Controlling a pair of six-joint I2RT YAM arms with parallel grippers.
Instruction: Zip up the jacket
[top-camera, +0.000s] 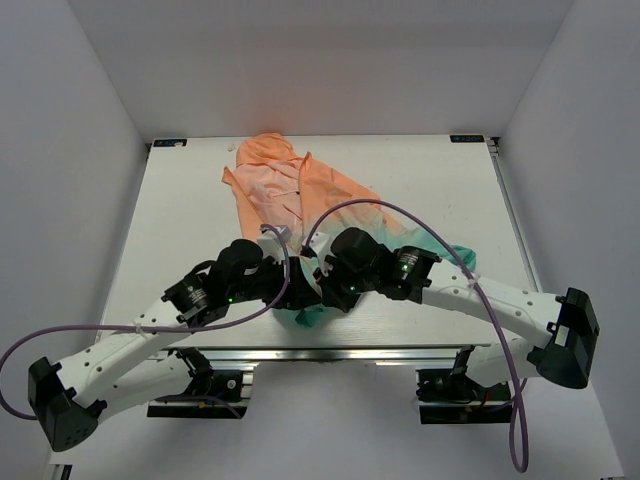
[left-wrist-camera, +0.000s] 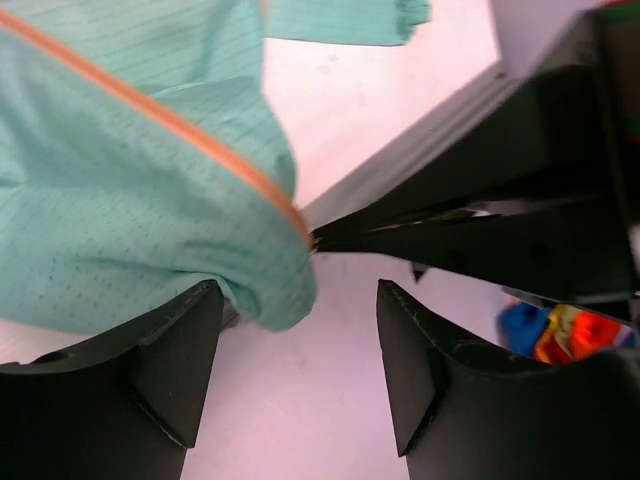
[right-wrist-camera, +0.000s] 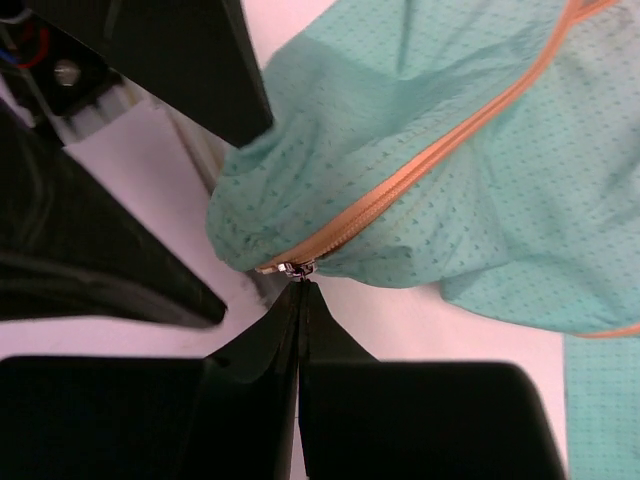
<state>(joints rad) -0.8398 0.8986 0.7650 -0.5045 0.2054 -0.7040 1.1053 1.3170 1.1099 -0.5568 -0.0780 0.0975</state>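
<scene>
The jacket (top-camera: 290, 190) lies on the white table (top-camera: 180, 210), peach at the far end and teal toward the arms. Its teal hem (right-wrist-camera: 420, 190) bunches up, crossed by the orange zipper (right-wrist-camera: 400, 185). My right gripper (right-wrist-camera: 300, 287) is shut on the small metal zipper pull (right-wrist-camera: 297, 266) at the zipper's lower end. From the left wrist, the right gripper's fingers (left-wrist-camera: 420, 225) come to a point at the zipper end (left-wrist-camera: 308, 237). My left gripper (left-wrist-camera: 298, 290) is open, the hem (left-wrist-camera: 270, 290) resting against its left finger (left-wrist-camera: 170, 360) and nothing pinched. Both grippers meet near the table's front (top-camera: 310, 290).
A purple cable (top-camera: 420, 225) loops over the jacket's lower half. The table's front rail (top-camera: 320, 352) runs just in front of the hem. White walls enclose the table on three sides. The left gripper's black fingers (right-wrist-camera: 200, 60) stand close beside the hem in the right wrist view.
</scene>
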